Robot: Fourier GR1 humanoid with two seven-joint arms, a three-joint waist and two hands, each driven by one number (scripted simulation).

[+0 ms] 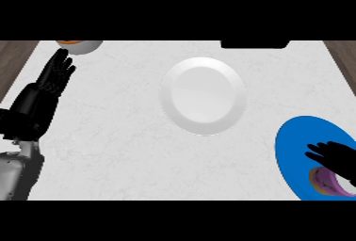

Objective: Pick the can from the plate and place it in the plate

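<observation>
A blue plate point(295, 146) lies at the lower right of the counter. On it stands a purple can point(328, 183), upright with its white top showing. My right hand point(339, 157) is over the can with fingers open and spread, hiding part of it. A white plate point(202, 95) sits bare at the counter's middle. My left hand point(57, 70) is up at the far left, fingers straight, holding nothing.
A grey bowl with an orange thing in it point(79, 45) sits at the back left, just beyond my left hand. A dark object point(254, 44) shows at the back edge. Wooden strips border the counter's left and right sides.
</observation>
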